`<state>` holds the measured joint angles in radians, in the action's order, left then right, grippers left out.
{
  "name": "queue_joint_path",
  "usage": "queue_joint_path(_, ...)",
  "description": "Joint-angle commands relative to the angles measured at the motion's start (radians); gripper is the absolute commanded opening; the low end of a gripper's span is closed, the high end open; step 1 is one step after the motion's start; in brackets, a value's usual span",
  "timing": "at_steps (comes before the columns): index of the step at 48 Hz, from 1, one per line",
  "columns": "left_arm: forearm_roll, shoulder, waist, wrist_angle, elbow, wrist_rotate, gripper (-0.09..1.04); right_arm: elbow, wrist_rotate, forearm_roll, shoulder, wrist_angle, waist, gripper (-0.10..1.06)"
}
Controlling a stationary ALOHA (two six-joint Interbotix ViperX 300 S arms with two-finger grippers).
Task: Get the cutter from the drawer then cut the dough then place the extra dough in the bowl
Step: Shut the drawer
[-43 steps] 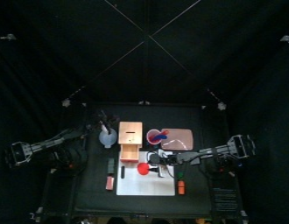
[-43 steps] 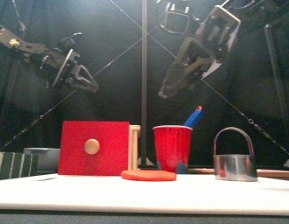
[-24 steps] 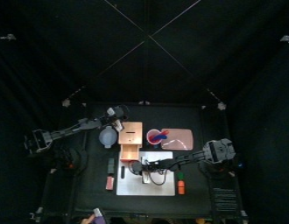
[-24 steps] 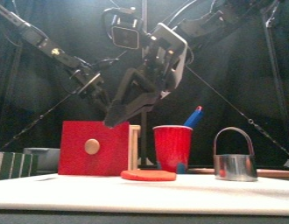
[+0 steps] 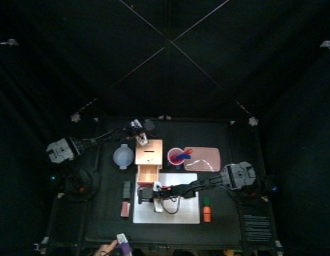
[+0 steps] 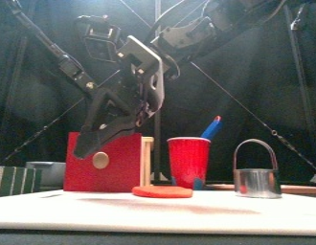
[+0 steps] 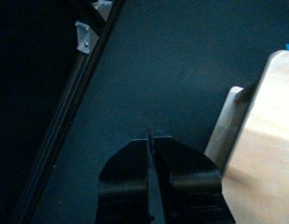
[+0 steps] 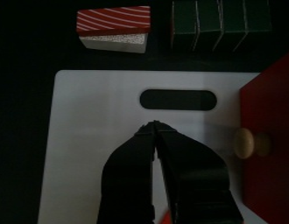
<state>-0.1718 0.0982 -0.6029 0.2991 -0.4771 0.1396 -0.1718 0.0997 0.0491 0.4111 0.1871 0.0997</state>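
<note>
The pale wooden box [image 5: 149, 150] shows its red drawer front [image 6: 103, 163] with a round knob [image 8: 244, 142]; the drawer is open. My right gripper [image 6: 94, 144] is shut and empty. It hangs low over the white board's [image 8: 100, 131] left end, beside the knob and not touching it. The flat red dough [image 6: 164, 191] lies on the board in front of the red cup [image 6: 189, 160]. A metal cutter [image 6: 256, 172] with a wire handle stands at the right. My left gripper [image 7: 150, 140] is shut and empty, above the table by the box's back left corner.
The blue-grey bowl [image 5: 122, 157] sits left of the box, and the pink tray [image 5: 208, 158] lies behind the board at right. A dark sushi roll [image 8: 211, 17] and a red striped toy [image 8: 112, 26] lie just off the board's left edge.
My right gripper has swung left across the board and come down to the drawer front. The left arm has reached in toward the back, ending behind the box.
</note>
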Motion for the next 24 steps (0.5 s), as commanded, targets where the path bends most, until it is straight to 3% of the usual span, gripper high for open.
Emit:
queue_joint_path(1, 0.028, -0.014, 0.005, -0.003, 0.018, 0.014, 0.41, 0.021, 0.000, 0.025, -0.025, 0.002, -0.034, 0.33)
queue_joint_path(24, 0.064, -0.009, 0.005, -0.023, 0.018, 0.026, 0.41, 0.032, 0.000, 0.175, -0.031, 0.018, -0.167, 0.33)
